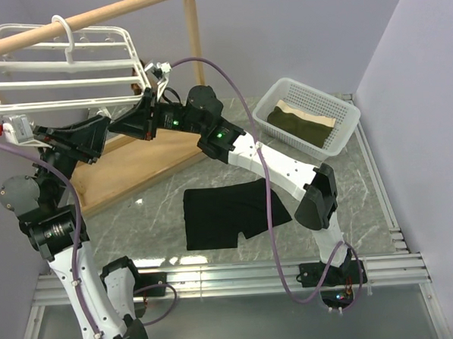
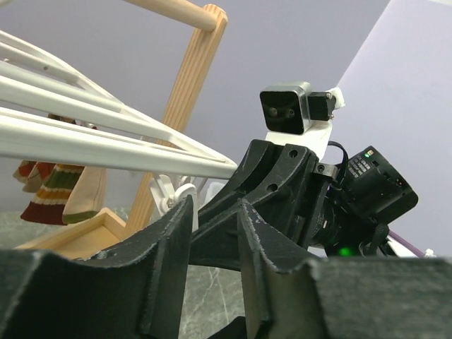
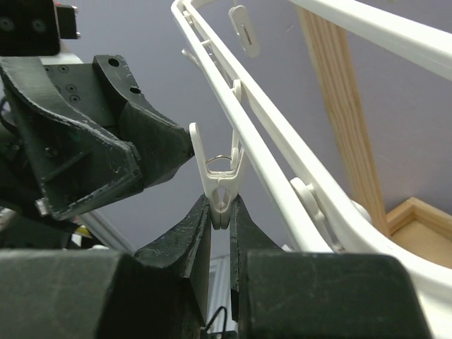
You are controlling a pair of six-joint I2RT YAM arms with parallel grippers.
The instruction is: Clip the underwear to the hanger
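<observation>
The black underwear (image 1: 221,211) lies flat on the marble table, apart from both grippers. The white hanger (image 1: 62,82) hangs by its hook from the wooden pole; it also shows in the right wrist view (image 3: 282,162) and the left wrist view (image 2: 106,145). My right gripper (image 1: 141,98) reaches up under the hanger's right corner. Its fingertips (image 3: 221,205) are shut on the lower tip of a dangling white clip (image 3: 220,180). My left gripper (image 1: 103,134) is open and empty (image 2: 215,208), just left of the right gripper; its fingers (image 3: 152,138) sit beside the clip.
The wooden pole stand (image 1: 194,34) and its base (image 1: 135,167) stand behind the arms. A white mesh basket (image 1: 346,125) at the back right holds an olive-and-tan folded cloth (image 1: 300,124). A striped sock (image 2: 60,187) hangs under the hanger. Metal rails run along the near edge.
</observation>
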